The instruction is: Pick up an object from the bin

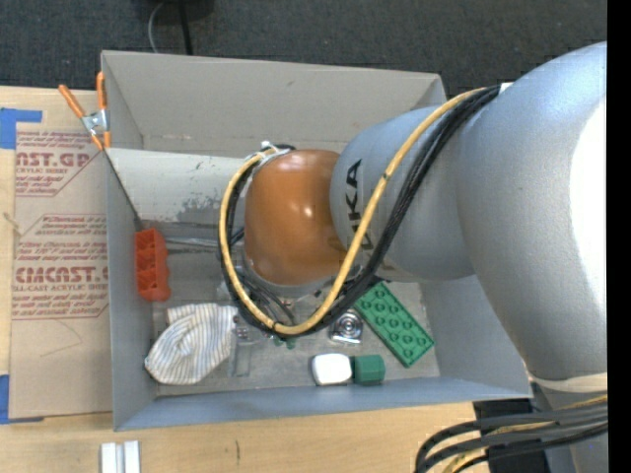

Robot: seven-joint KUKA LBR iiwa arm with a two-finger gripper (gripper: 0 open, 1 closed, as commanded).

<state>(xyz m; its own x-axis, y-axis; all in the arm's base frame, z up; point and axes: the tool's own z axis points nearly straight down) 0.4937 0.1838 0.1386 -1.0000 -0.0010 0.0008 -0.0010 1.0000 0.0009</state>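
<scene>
Lying crumpled, striped cloth sits near orange brick.

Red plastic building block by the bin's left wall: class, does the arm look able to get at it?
Probably yes: the red plastic building block lies alone, uncovered, though close to the wall; the arm hangs mid-bin.

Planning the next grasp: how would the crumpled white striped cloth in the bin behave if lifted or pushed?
The crumpled white striped cloth shows soft folds, so it is probably floppy and would sag from a pinch. It looks light; a push would likely bunch it against the grey metal bin wall.
</scene>
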